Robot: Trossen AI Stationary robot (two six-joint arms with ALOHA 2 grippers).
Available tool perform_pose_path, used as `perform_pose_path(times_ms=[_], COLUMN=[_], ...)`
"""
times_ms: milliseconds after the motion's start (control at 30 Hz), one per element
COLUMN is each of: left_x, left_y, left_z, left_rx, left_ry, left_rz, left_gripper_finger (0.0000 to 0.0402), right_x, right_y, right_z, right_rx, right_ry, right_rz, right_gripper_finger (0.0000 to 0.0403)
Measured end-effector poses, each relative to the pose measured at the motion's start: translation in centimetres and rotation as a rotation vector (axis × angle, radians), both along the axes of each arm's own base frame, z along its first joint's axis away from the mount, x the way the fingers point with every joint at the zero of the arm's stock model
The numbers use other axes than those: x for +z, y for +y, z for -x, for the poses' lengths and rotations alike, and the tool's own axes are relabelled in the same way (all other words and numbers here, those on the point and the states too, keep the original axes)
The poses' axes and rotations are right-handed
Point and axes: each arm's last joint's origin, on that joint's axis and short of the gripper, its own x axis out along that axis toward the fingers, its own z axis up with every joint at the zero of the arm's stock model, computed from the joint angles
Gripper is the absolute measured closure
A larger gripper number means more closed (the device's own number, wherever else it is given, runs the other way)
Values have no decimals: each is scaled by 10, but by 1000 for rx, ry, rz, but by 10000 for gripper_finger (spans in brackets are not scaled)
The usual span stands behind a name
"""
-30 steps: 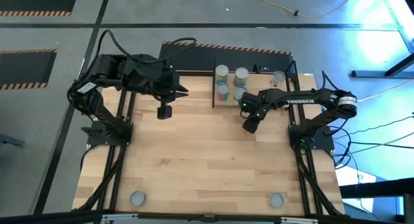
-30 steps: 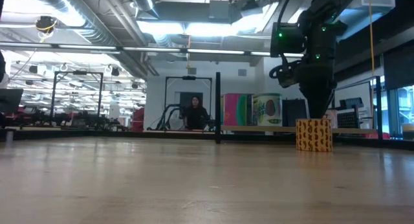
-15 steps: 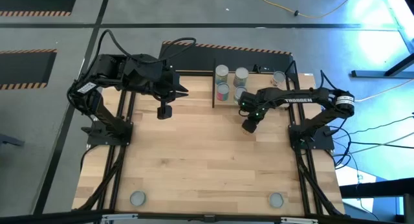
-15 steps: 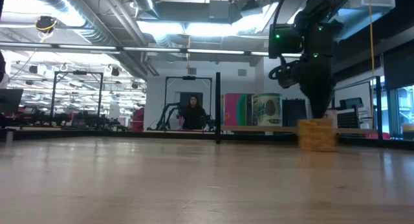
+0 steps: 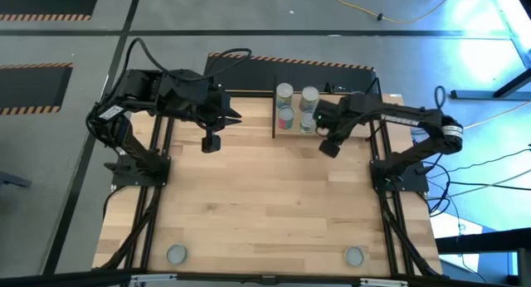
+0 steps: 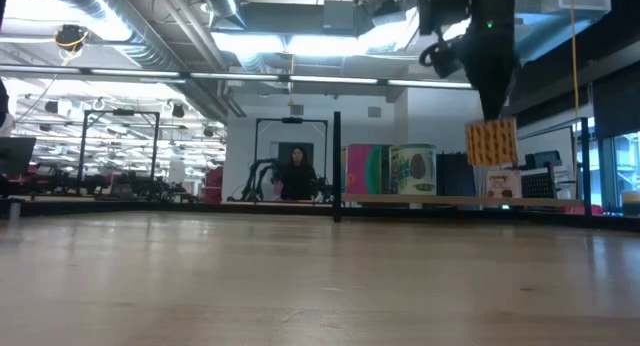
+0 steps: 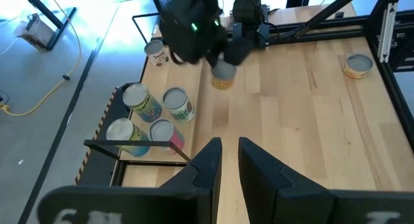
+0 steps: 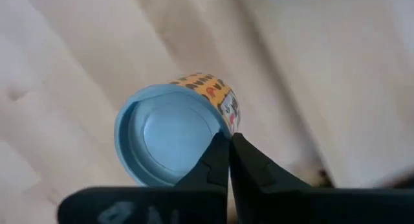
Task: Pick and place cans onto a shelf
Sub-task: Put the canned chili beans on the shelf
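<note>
An orange-labelled can (image 6: 491,143) hangs in the air over the table's far right part, with my right gripper (image 8: 228,146) shut on it. The left wrist view shows this can (image 7: 222,81) under the right arm. Several more cans (image 5: 286,117) stand upright on the light wood shelf (image 5: 340,104) at the far edge, beside its thin black panel (image 5: 274,117). My left gripper (image 5: 211,143) waits above the table's far left part. Its fingers are nearly together, with nothing between them. My right gripper pinches the can's top rim (image 8: 223,123) between its two fingers, one finger over the lid and one on the outside of the label. The fingers come from above, pointing down. The can hangs below them, slightly tilted, clear of the table.
Two cans stand near the table's near edge, one at the left (image 5: 176,254) and one at the right (image 5: 354,255). Another can (image 5: 358,97) stands at the shelf's right end. A person (image 6: 299,176) stands far back in the room. Bare tabletop (image 5: 265,204) lies between the arms.
My right gripper has risen with the orange can and gone a little toward the table's far edge and the shelf. The can stood on the table a second ago. Now it hangs lifted clear, slightly tipped.
</note>
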Motion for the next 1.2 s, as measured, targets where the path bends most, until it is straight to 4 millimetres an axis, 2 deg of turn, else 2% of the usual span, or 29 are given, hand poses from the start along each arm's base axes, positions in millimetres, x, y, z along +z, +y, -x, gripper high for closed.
perform_pose_path(times_ms=[200, 600, 767, 967, 1067, 1200], left_x=[0, 0, 0, 0, 0, 0], left_y=[0, 0, 0, 0, 0, 0], left_z=[0, 0, 0, 0, 0, 0], left_rx=[0, 0, 1, 1, 1, 1], left_ry=[0, 0, 0, 0, 0, 0], left_rz=[0, 0, 1, 1, 1, 2], left_gripper_finger=[357, 357, 357, 357, 357, 357], right_x=[29, 31, 24, 9, -4, -24], right_y=[-27, -98, -122, -149, -163, -175], right_z=[17, 45, 54, 50, 46, 46], right_rx=[-106, -313, -413, -461, -482, -528], right_ry=[-64, -199, -202, -245, -251, -178], right_rz=[91, 201, 216, 210, 193, 171], right_gripper_finger=[399, 401, 401, 401, 401, 401])
